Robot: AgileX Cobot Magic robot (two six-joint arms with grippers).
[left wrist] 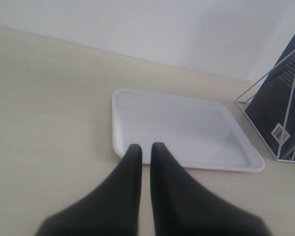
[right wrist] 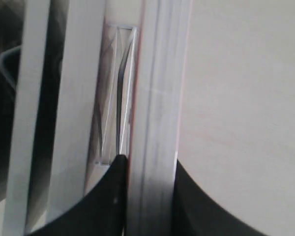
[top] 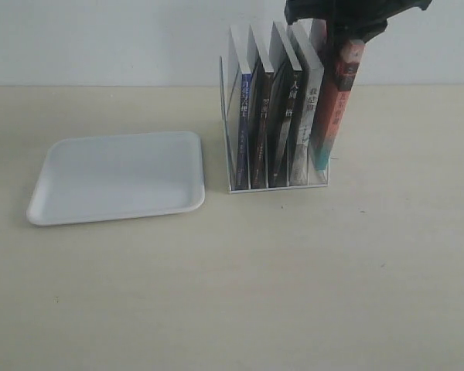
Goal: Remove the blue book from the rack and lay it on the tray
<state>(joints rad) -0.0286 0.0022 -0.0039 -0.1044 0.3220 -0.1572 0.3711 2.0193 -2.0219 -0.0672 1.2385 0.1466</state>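
The white wire rack (top: pixel 278 186) holds several upright books. The blue book (top: pixel 243 124), with its blue-purple spine, stands in the leftmost slot; its dark blue cover (left wrist: pixel 280 108) also shows in the left wrist view behind the rack's wires (left wrist: pixel 265 83). My right gripper (top: pixel 344 27) is shut on the top of the red-orange-spined book (top: pixel 336 100) at the rack's right end, which sits a bit higher than its neighbours. In the right wrist view the gripper (right wrist: pixel 151 164) clamps that book's page edges (right wrist: pixel 157 98). The white tray (top: pixel 116 178) lies left of the rack. My left gripper (left wrist: pixel 146 147) is shut, empty, well short of the tray (left wrist: pixel 177 128).
Two black-spined books (top: pixel 261 127) and a pale-spined one (top: pixel 305 127) fill the slots between the blue book and the red-orange one. A white wall runs behind the beige table (top: pixel 294 286).
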